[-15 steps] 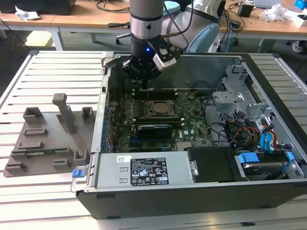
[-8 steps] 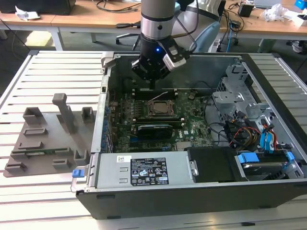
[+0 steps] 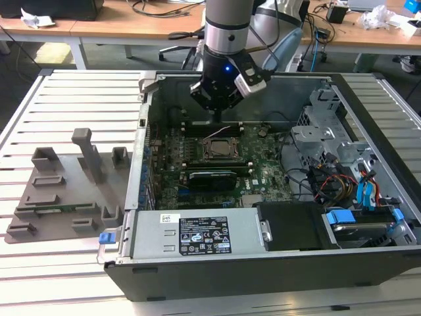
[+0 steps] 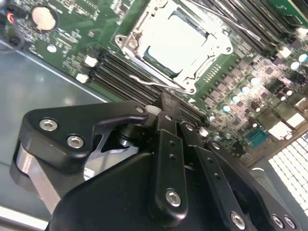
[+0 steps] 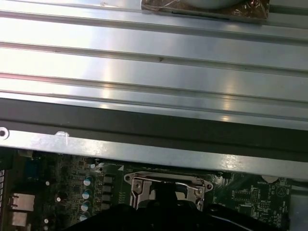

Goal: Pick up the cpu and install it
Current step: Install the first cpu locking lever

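Note:
The cpu (image 3: pixel 219 147) lies flat inside the metal-framed socket on the green motherboard (image 3: pixel 263 174), its silver top facing up. In the second wrist view the cpu (image 4: pixel 175 41) is bright, with the socket frame (image 4: pixel 130 42) around it and the thin lever wire lifted. My gripper (image 3: pixel 220 120) hangs a short way above the socket's far edge, shut, with nothing between its fingers. In the second wrist view the gripper (image 4: pixel 163 103) tapers to a point just short of the socket. The first wrist view has the socket frame (image 5: pixel 168 183) partly behind the black gripper body.
The motherboard sits in an open computer case (image 3: pixel 141 164) on a slatted metal table (image 3: pixel 66 99). A power supply (image 3: pixel 197 234) fills the near side; a drive cage (image 3: pixel 322 131) and loose cables (image 3: pixel 342 184) crowd the exterior view's right. A grey fixture tray (image 3: pixel 66 191) lies outside the case.

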